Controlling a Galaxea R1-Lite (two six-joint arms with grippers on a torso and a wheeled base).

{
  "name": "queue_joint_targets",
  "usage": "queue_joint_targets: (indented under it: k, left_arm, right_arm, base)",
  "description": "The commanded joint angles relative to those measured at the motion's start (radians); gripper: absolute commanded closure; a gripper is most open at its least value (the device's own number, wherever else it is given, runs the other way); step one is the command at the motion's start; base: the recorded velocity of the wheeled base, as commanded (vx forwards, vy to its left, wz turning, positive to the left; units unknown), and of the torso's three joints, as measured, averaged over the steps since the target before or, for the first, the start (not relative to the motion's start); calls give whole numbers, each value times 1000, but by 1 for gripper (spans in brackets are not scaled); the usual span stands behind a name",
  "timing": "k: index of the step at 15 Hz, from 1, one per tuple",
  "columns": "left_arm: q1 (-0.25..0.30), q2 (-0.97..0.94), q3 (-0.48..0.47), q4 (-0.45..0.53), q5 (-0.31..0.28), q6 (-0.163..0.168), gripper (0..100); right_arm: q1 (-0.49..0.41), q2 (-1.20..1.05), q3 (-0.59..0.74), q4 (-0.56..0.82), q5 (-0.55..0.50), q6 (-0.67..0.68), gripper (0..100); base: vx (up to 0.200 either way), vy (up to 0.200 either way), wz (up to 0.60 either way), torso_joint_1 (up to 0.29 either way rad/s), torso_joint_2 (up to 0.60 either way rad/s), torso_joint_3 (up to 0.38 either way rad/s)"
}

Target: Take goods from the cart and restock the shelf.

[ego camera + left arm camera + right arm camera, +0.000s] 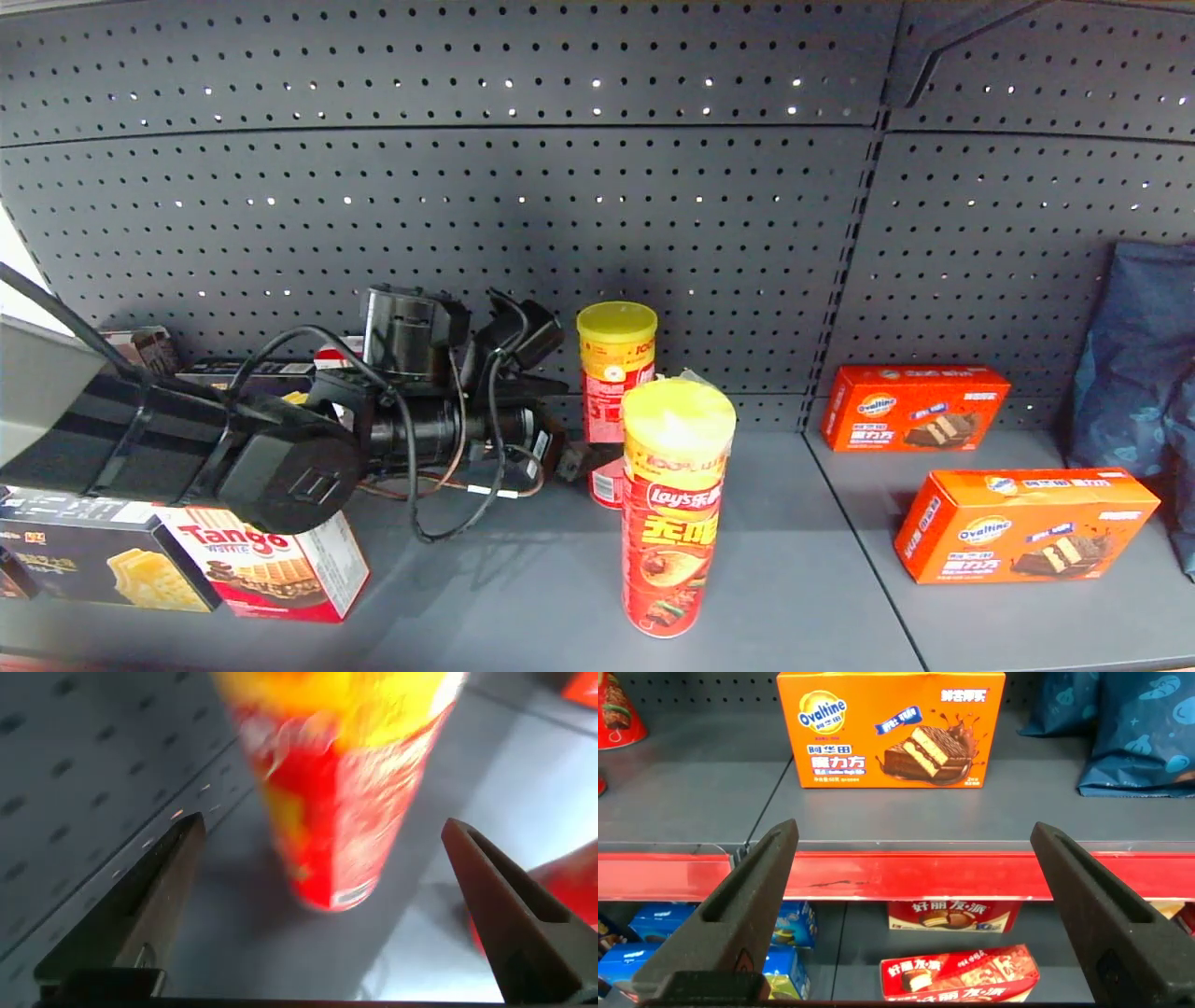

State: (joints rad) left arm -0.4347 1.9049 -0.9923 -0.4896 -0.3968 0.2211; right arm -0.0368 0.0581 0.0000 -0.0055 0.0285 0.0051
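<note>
Two red chip cans with yellow lids stand upright on the grey shelf [523, 579]. The rear can [613, 373] is close to the pegboard, and the front can [677, 509] stands nearer the shelf edge. My left gripper [567, 459] lies low on the shelf just left of the rear can's base. In the left wrist view the left gripper [322, 887] is open, its fingers wide apart on either side of the rear can [346, 793] without touching it. My right gripper [915, 831] is open and holds nothing, facing an orange cake box [892, 728] on the shelf.
Two orange cake boxes [913, 406] [1022, 525] lie on the right shelf section beside a blue bag [1139, 373]. Wafer boxes [271, 565] sit under my left arm. Below the red shelf edge [906, 875], a lower shelf holds more boxes [957, 971].
</note>
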Motion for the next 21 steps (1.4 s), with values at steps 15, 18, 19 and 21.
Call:
queue_joint_targets:
  k: [15,18,19,21]
  left_arm:
    - [28,3,46,-41,161,-43,0]
    - [47,3,46,-41,177,-42,0]
    - [57,3,46,-43,181,-40,0]
    - [60,3,46,-43,182,-40,0]
  right_arm:
    - [0,2,0,-1,1,1,0]
    - [0,2,0,-1,1,1,0]
    - [0,2,0,-1,1,-1,0]
    - [0,2,0,-1,1,-1,0]
  base:
    - [0,0,0,0,0,0]
    - [0,0,0,0,0,0]
    - [0,0,0,0,0,0]
    - [0,0,0,0,0,0]
